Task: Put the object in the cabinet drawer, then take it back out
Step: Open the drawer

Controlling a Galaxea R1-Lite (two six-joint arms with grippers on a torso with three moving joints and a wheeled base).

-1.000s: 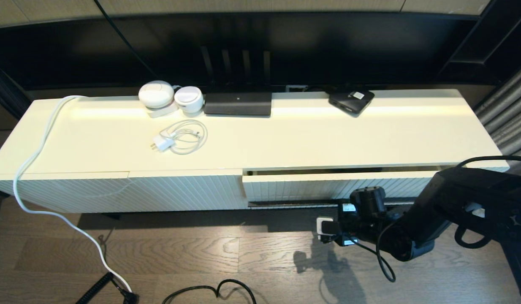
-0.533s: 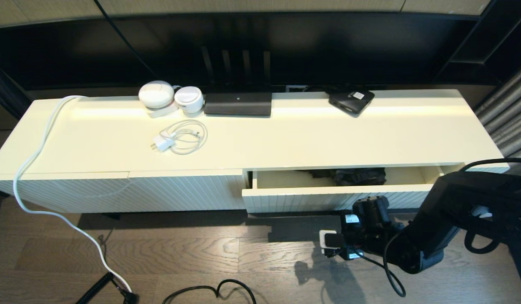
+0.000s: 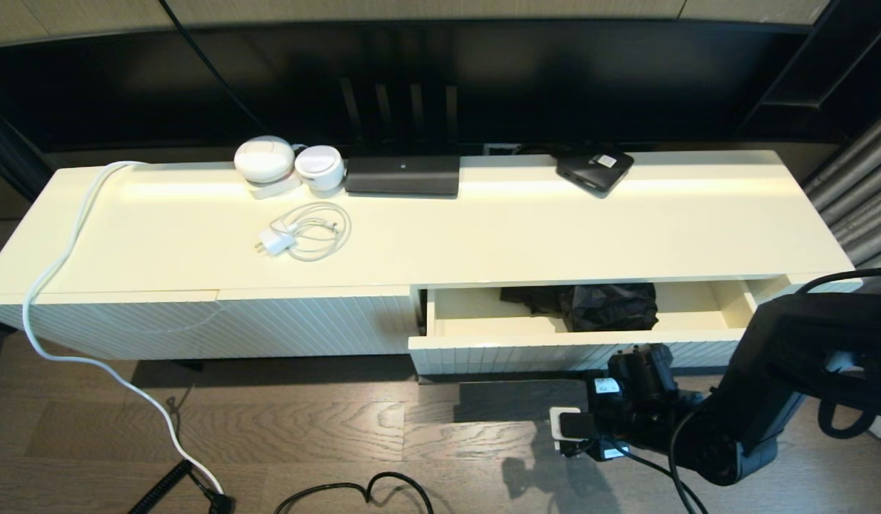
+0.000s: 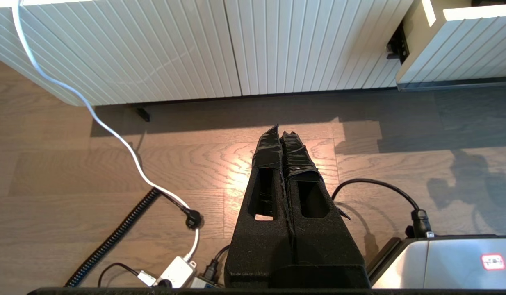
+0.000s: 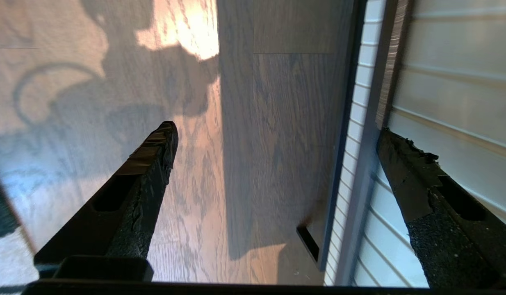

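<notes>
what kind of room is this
Probably a living room: a long low cream cabinet on wood flooring, with a router and a charger cable on top.

The cabinet top (image 3: 483,228) is brightly and evenly lit, with a pale band of glare along its rear edge. The wall behind is left very dark, almost without detail. A hard shadow of the right arm is cast on the wood floor (image 3: 340,428) below it. In both wrist views a warm patch of glare is seen on the floor. The umbrella (image 3: 597,305) in the drawer (image 3: 483,325) is rendered as a near-featureless black mass.
</notes>
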